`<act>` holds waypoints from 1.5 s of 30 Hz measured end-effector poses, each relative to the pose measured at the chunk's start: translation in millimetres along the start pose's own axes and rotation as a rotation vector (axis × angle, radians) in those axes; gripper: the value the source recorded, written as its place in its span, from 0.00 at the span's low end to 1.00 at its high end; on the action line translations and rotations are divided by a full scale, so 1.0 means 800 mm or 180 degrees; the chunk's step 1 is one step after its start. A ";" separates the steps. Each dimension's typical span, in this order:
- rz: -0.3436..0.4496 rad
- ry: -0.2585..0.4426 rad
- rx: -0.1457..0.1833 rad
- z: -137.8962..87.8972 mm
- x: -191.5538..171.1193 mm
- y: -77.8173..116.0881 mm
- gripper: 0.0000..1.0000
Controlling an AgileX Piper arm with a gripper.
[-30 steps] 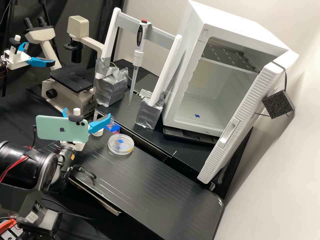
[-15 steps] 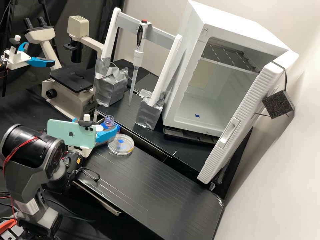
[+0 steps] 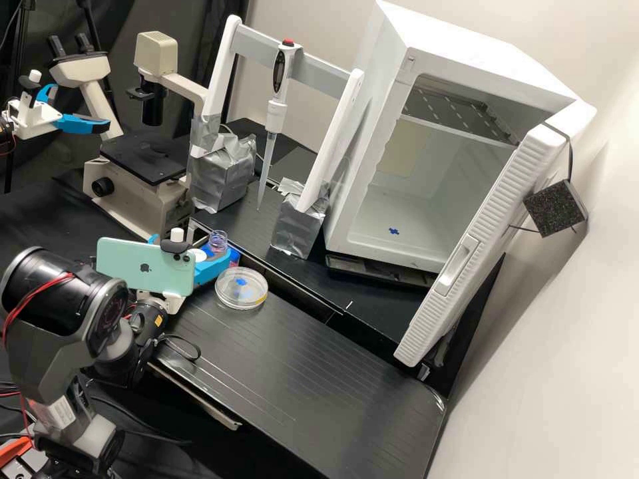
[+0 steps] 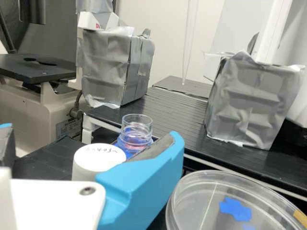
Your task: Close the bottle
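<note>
We noted one clear, smooth-walled bottle (image 4: 136, 128), uncapped, near the far edge of the bench (image 3: 299, 366), beside the grooved black platform's (image 4: 177, 112) corner. It stood upright, mouth up, long axis vertical. We counted one matte white cylindrical cap (image 4: 98, 159), flat top upward, and one clear round dish (image 3: 241, 289). We recorded the gripper (image 3: 192, 245) closed, fingers on either side of the cap.

Bright light; soft glare on black bench (image 3: 299, 359).
</note>
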 end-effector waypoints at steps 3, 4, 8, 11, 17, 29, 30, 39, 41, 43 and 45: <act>0.0000 0.0000 -0.0002 0.000 0.000 0.000 0.00; 0.0000 0.0000 -0.0002 0.000 0.000 0.000 0.00; 0.0022 -0.0009 0.0000 0.001 0.000 0.002 0.00; 0.0043 0.0007 0.0012 -0.001 -0.001 0.003 0.00; 0.0049 0.0011 0.0011 -0.001 -0.001 0.003 0.00; 0.0049 0.0011 0.0011 -0.001 -0.001 0.003 0.00; 0.0049 0.0011 0.0011 -0.001 -0.001 0.003 0.00; 0.0051 0.0009 0.0042 -0.001 -0.001 0.004 0.00; 0.0051 0.0009 0.0062 -0.001 -0.001 0.004 0.00; 0.0051 0.0009 0.0062 -0.001 -0.001 0.004 0.00; 0.0054 0.0006 0.0061 0.000 -0.001 0.004 0.00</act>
